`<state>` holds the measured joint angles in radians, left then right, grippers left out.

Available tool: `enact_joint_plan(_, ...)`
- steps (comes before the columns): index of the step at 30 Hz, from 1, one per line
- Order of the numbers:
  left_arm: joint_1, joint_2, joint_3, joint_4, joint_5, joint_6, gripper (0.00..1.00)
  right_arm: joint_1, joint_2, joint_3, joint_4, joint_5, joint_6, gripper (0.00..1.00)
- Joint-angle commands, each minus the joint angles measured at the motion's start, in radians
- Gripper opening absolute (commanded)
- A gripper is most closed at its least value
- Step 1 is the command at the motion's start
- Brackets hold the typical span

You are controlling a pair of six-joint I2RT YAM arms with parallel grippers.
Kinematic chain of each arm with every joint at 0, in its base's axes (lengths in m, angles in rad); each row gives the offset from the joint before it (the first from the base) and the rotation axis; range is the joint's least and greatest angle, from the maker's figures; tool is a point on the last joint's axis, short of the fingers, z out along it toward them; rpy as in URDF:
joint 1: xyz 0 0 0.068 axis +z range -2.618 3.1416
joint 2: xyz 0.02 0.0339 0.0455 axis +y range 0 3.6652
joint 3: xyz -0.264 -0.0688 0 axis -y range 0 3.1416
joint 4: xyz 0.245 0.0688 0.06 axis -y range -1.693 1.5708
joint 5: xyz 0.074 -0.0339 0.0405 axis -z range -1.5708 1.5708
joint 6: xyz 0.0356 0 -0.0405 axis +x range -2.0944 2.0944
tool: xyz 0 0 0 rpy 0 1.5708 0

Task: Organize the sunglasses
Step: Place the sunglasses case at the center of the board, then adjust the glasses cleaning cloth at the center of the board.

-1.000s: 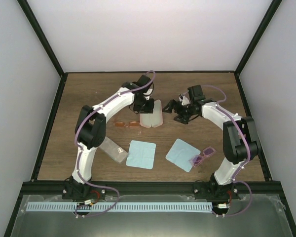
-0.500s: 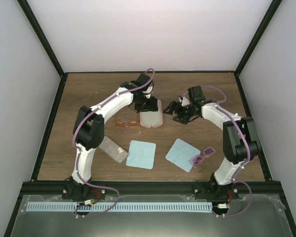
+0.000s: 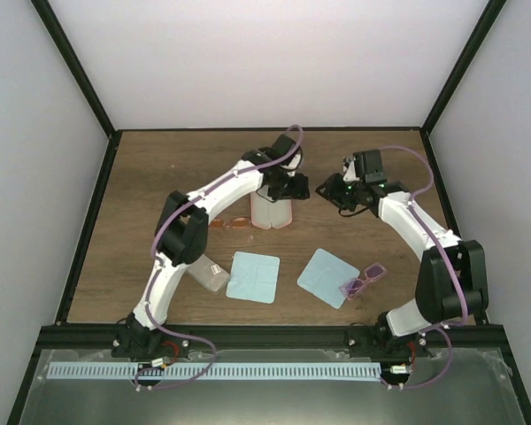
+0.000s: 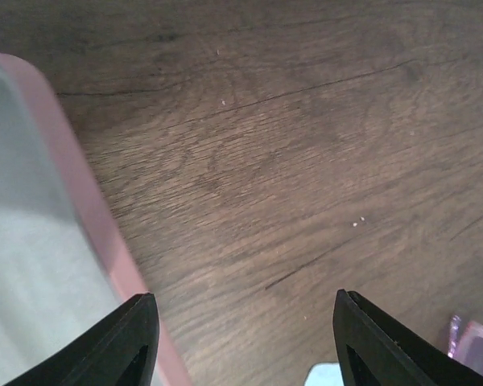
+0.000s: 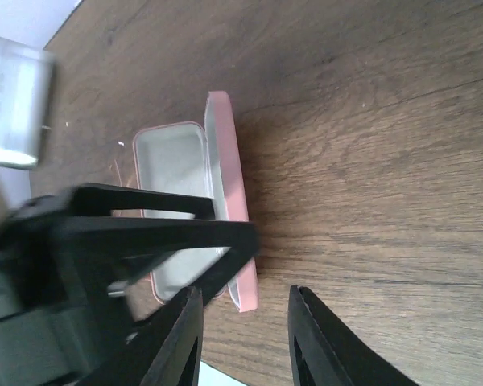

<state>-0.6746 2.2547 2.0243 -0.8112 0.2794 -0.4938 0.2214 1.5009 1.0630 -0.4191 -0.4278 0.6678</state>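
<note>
In the overhead view, the left gripper hung at the upper right corner of the open pink case near the middle of the table, and the right gripper sat just right of it, the two close together but apart. The orange sunglasses lay on the wood just left of the pink case, partly crossed by the left arm. The purple sunglasses rested lower right, overlapping the right edge of the right blue cloth. The left blue cloth lay below the case, with the grey case to its left. In the left wrist view, the two black fingers stood wide apart at the bottom of the frame with bare wood, part of the pink case's rim and a corner of blue cloth between them; the pink case's rim ran down the left side, and a small purple-pink sliver at the lower right corner was perhaps the purple sunglasses, too cropped to be sure. In the right wrist view, the right gripper's fingers stood a narrow gap apart over bare wood, gripping nothing. The pink case lay open at centre left, lid on edge, with the left gripper's dark, blurred body across it.
</note>
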Motion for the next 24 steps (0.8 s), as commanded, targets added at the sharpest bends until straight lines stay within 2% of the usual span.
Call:
enact_joint_plan(1,-0.026,0.088,0.062,-0.053,-0.074,-0.020,0.61,-0.020,-0.042,-0.023,-0.016,0.047,-0.001,0.31)
enact_joint_plan(5,-0.030,0.105,0.060,-0.078,-0.128,-0.025,0.61,-0.025,-0.053,-0.062,-0.024,0.036,-0.014,0.31)
enact_joint_plan(16,-0.042,0.112,0.016,-0.084,-0.118,0.009,0.60,-0.040,-0.060,-0.112,0.000,-0.013,-0.013,0.31)
enact_joint_plan(24,-0.045,0.062,-0.153,-0.018,-0.101,0.020,0.56,-0.040,-0.042,-0.123,0.010,-0.038,-0.019,0.31)
